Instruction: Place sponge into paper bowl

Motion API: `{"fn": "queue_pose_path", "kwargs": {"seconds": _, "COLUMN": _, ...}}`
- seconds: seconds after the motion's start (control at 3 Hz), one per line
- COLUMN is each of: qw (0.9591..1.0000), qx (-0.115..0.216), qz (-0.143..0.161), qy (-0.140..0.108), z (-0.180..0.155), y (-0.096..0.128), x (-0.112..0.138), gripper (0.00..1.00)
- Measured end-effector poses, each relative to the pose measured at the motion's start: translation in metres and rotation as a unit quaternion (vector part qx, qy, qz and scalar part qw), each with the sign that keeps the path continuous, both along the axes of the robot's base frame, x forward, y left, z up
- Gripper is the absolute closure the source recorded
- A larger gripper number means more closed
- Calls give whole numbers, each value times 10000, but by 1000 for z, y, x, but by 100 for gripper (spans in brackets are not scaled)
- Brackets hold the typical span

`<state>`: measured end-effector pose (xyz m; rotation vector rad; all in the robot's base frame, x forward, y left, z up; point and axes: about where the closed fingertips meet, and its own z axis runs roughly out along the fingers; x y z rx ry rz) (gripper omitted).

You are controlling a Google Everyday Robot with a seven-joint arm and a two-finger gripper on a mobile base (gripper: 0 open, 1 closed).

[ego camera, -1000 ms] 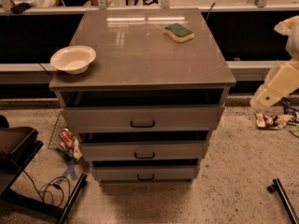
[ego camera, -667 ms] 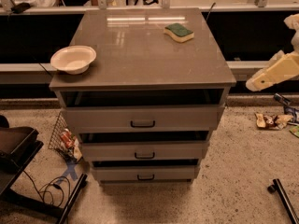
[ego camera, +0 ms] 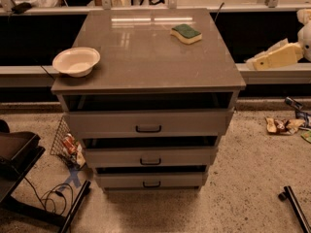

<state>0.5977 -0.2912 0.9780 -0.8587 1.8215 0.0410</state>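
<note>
Position: my gripper [ego camera: 256, 62] is off the right side of the cabinet [ego camera: 146, 64], well above the height of its top and clear of it, with its pale cream body angled leftward toward the cabinet edge. It sits above the grey ledge [ego camera: 29, 74] that runs behind the cabinet. Whether it is parted or closed I cannot tell from this angle. It carries nothing that I can see.

Task items: the sponge [ego camera: 186, 33] lies on the cabinet top in the far right area, green scouring face up and yellow foam showing along its near edge. It is turned a little askew to the cabinet edges. The paper bowl [ego camera: 76, 61] stands upright at the near left corner of the same surface, close to the left edge, and holds nothing. Sponge and bowl are well apart, at opposite sides of the top. My gripper touches neither.

Surroundings: three drawers below, each with a dark handle; the top drawer [ego camera: 148, 123] shows a dark gap above its front. A wire basket [ego camera: 62, 140] with packets leans by the cabinet's lower left. Wrappers [ego camera: 282, 125] lie on the speckled floor to the right. A cable [ego camera: 53, 198] is coiled at the lower left.
</note>
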Motion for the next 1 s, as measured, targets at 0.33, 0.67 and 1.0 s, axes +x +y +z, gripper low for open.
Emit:
{"fn": "queue_pose_path", "kwargs": {"seconds": 0.33, "qw": 10000, "qx": -34, "qz": -5, "qy": -6, "z": 1, "y": 0, "x": -1, "gripper": 0}}
{"fn": "queue_pose_path", "kwargs": {"seconds": 0.67, "qw": 9998, "qx": 166, "qz": 72, "qy": -45, "z": -3, "y": 12, "x": 16, "gripper": 0}}
{"fn": "queue_pose_path", "kwargs": {"seconds": 1.0, "qw": 9982, "qx": 555, "qz": 204, "qy": -105, "z": -6, "y": 37, "x": 62, "gripper": 0}}
